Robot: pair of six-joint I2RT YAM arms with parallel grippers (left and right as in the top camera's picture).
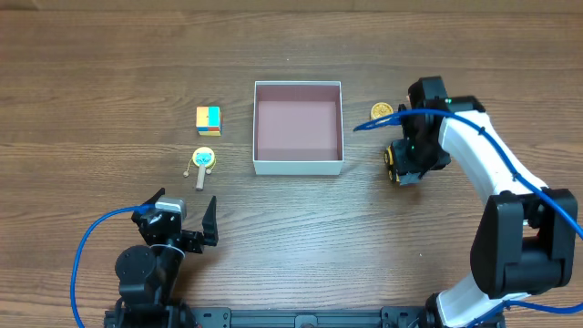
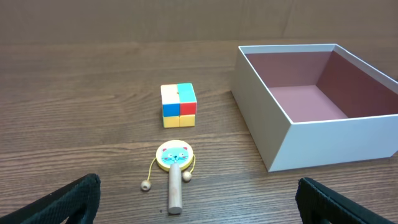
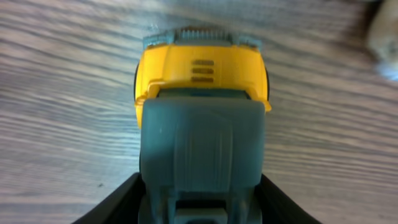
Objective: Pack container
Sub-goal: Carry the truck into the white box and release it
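Yellow-and-grey plastic toy truck (image 3: 200,124), ribbed, blocky

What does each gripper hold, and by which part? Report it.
Right gripper pinches the yellow toy truck by the two sides of its grey body section. Left gripper is open and holds nothing.

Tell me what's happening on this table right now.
The right gripper holds a yellow and grey toy truck just right of the open box, its fingers against the truck's sides. The truck is held up off the table. The left gripper hangs open, holding nothing. The box is empty; a colourful cube, a small rattle drum and a gold coin lie outside it.
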